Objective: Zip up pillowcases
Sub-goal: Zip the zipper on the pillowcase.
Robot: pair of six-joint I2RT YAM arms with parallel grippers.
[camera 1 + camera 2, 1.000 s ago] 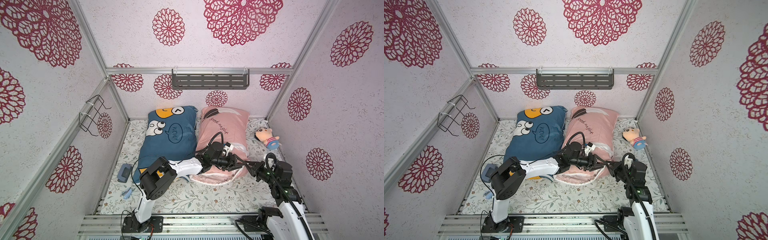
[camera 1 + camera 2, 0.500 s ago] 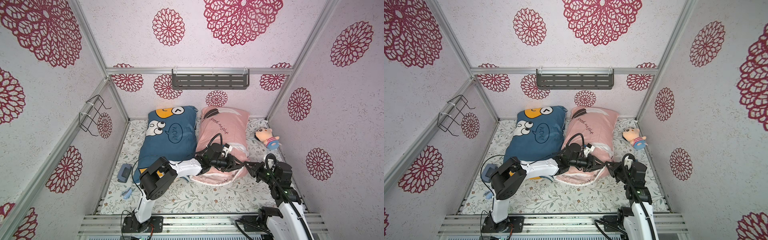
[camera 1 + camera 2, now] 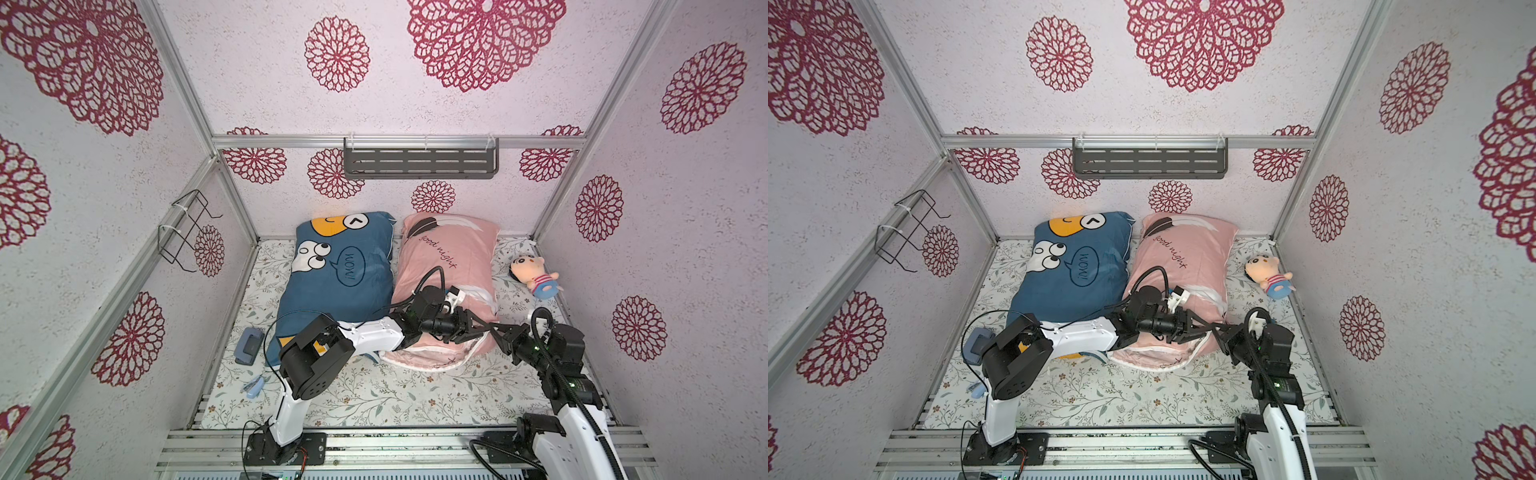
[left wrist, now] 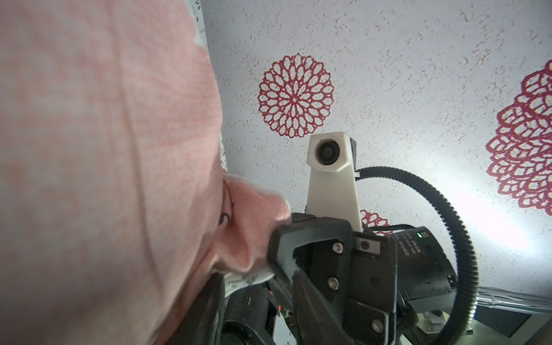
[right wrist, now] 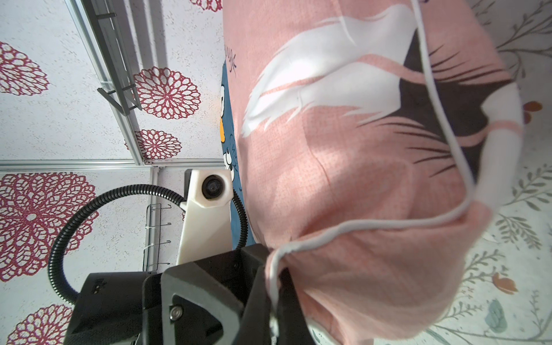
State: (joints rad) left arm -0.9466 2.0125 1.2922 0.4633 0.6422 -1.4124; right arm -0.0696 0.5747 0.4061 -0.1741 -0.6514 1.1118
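Observation:
Two pillowcases lie side by side at the back of the bed: a blue one (image 3: 336,286) with cartoon faces and a pink one (image 3: 451,257) with "good night" script. My right gripper (image 3: 498,331) is shut on the pink pillowcase's near right corner, where its white-edged seam (image 5: 358,227) runs into the jaws (image 5: 276,286). My left arm reaches across the pink case's near end. Its gripper (image 3: 482,329) stands open right next to the right gripper. One dark finger (image 4: 209,301) lies against the pink fabric (image 4: 104,149), with nothing seen clamped. The zipper pull is hidden.
A small plush doll (image 3: 536,277) lies by the right wall. A grey-blue object (image 3: 248,345) and a small light-blue item (image 3: 254,387) sit near the left wall. A grey shelf (image 3: 419,163) hangs on the back wall, a wire rack (image 3: 187,228) on the left one.
The left wrist has stayed over the pink pillowcase's near end. The right gripper keeps its hold on the corner.

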